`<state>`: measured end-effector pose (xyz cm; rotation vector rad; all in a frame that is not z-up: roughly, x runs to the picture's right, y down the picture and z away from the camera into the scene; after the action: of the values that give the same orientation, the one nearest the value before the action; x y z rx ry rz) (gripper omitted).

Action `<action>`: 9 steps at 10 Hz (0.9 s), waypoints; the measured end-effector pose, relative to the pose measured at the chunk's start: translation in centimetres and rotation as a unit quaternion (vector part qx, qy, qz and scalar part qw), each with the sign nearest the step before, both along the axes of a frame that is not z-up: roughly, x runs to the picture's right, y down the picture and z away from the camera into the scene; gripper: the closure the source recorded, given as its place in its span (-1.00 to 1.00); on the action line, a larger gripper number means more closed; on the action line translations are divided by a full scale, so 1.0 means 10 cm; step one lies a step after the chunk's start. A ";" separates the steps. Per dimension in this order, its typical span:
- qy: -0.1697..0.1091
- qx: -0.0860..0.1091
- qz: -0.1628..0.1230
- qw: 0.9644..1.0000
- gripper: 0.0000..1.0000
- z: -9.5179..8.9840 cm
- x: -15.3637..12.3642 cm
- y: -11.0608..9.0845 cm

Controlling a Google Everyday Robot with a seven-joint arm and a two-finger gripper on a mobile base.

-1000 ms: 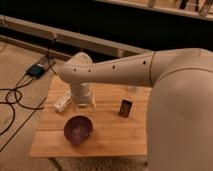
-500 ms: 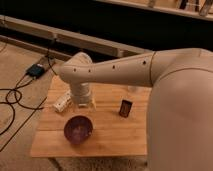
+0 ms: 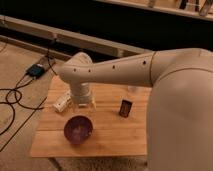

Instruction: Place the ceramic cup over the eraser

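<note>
The end effector [image 3: 84, 104] hangs low over the table [image 3: 116, 141], and it is open and empty. To its right in the camera view, well apart, stands the eraser [image 3: 125, 107]. Just behind the eraser a small pale shape, partly hidden under the arm, is probably the ceramic cup [image 3: 132, 90]. The cup is likely light, stiff, smooth and fragile, so I would take it across the side walls, near the rim, with gentle pressure.
</note>
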<state>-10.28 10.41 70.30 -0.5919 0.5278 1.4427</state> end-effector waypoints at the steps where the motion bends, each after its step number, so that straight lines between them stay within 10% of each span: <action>1: 0.000 -0.001 0.001 1.000 -0.30 0.00 0.00 0.00; 9: -0.026 0.033 -0.009 0.999 -0.30 0.85 0.68 -0.85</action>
<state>-3.49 1.90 78.85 -0.5694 0.4412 1.4182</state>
